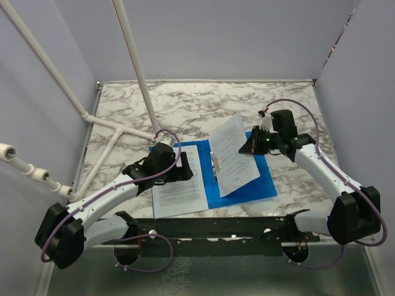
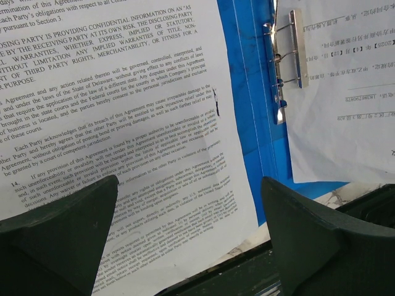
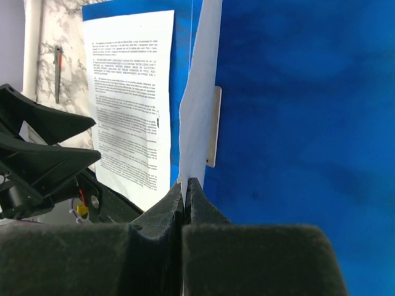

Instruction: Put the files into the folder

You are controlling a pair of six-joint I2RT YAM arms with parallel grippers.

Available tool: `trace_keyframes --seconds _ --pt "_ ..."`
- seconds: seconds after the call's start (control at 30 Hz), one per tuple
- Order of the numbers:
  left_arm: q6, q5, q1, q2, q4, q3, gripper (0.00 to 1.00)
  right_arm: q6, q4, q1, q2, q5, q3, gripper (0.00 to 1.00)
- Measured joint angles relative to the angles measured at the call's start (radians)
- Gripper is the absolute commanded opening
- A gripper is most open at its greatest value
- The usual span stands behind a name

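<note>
– Marble-patterned table (image 1: 185, 102), is that what carries everything?

– Yes, white with grey veins. At the far left, white pipes (image 1: 133, 55) slant up from it, one of them close to the left sheet.

– What comes next, moving right?

– The left jaws (image 2: 188, 246) stand wide apart and hold nothing. They hang over the left sheet (image 2: 123, 123), which lies flat beneath them. They do not touch it.

– Can any writing be read?

– Partly. It is dense black legal print. I can make out "PROVIDING CONFIDENTIAL INFORMATION ON AN 'AS", then "the laws of the State of Delaware", and a paragraph numbered 14.

– Where is the folder?

– The bright blue folder (image 1: 259, 185) lies open at the middle of the table, towards the front. The left sheet covers its left half and overhangs the near edge, towards a dark rail (image 1: 234, 228). A metal clip (image 2: 287, 55) sits by the fold, just right of that sheet.

– And further right?

– The right sheet (image 1: 233, 160) lies over the folder's right half, tilted, with one edge raised off the blue. The right jaws (image 3: 185, 191) are pinched tight on that raised edge. The sheet's print is too faint to read.
</note>
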Motion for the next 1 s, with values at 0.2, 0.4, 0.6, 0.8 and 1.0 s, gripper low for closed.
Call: trace_keyframes --seconds 0.2,0.4,0.6,0.8,1.0 --pt "0.000 0.000 0.000 0.000 0.000 -0.001 0.99 -0.019 0.001 -0.001 0.024 -0.006 -0.014 0.00" --pt "0.000 0.000 0.000 0.000 0.000 -0.001 0.99 -0.045 -0.002 -0.001 0.036 0.008 -0.033 0.00" --pt "0.003 0.000 0.000 0.002 0.000 -0.001 0.99 -0.056 -0.002 -0.001 0.036 0.037 -0.054 0.02" --pt "0.003 0.000 0.000 0.003 0.001 -0.004 0.99 -0.068 -0.006 -0.001 0.036 0.081 -0.066 0.28" --pt "0.003 0.000 0.000 0.003 0.002 -0.006 0.99 -0.072 -0.011 -0.001 0.036 0.116 -0.069 0.45"
